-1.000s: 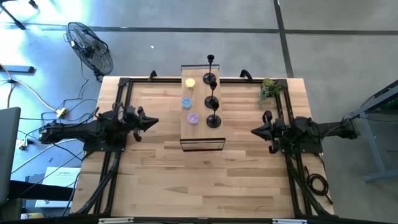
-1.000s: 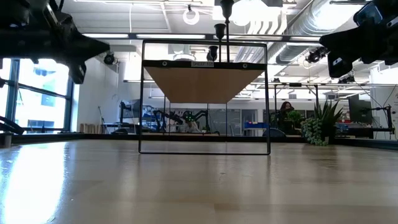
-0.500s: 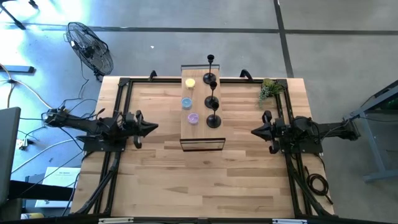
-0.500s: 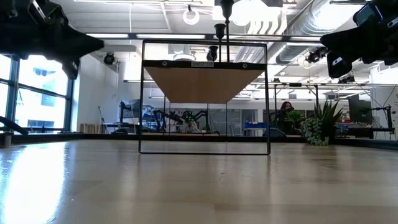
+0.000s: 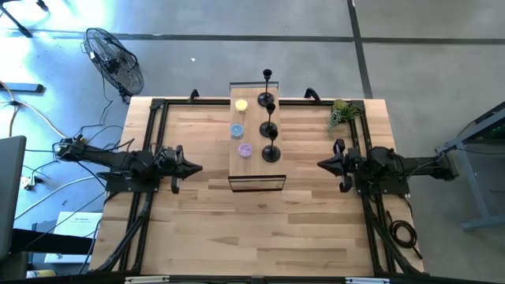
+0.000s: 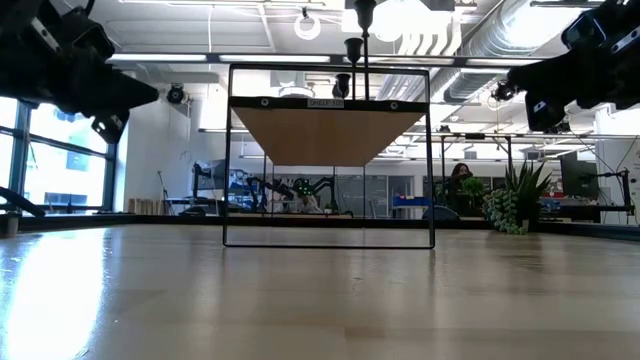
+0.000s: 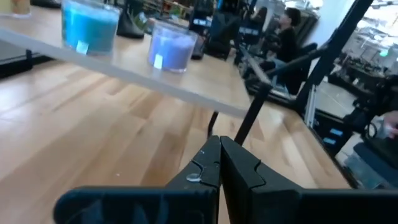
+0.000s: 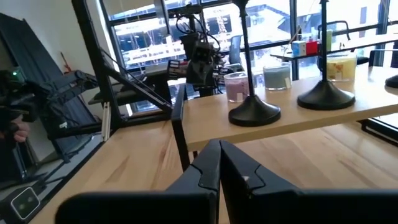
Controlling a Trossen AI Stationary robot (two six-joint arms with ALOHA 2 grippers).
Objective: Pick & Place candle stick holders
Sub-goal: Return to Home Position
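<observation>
Where the desk [image 5: 197,229] is seen from above, the three candle stick holders [image 5: 269,128] stand in one row along the right-hand side of a raised shelf [image 5: 254,118]. The shelf sits mid-desk, toward the far edge. Each holder is matte black, with a round disc base, a thin upright stem and a small cup on top. All three stand upright and apart from one another. In the low view their tops show at three different levels above the shelf.

A parallel row on the shelf's left-hand side holds a yellow candle [image 5: 241,104], a blue candle [image 5: 236,129] and a purple candle [image 5: 245,149]. The shelf is a pale wood board on a thin black frame.

The left hand [image 5: 197,168] hangs over the desk to the shelf's left, well apart from it. Its fingers [image 7: 208,168] are pressed together on nothing. The right hand [image 5: 319,165] hangs to the shelf's right, likewise well apart, with its fingers [image 8: 208,165] closed together and empty.

A green plant sprig [image 5: 341,114] lies at the desk's far right corner. A fan [image 5: 114,59] stands on the floor beyond the far left corner.
</observation>
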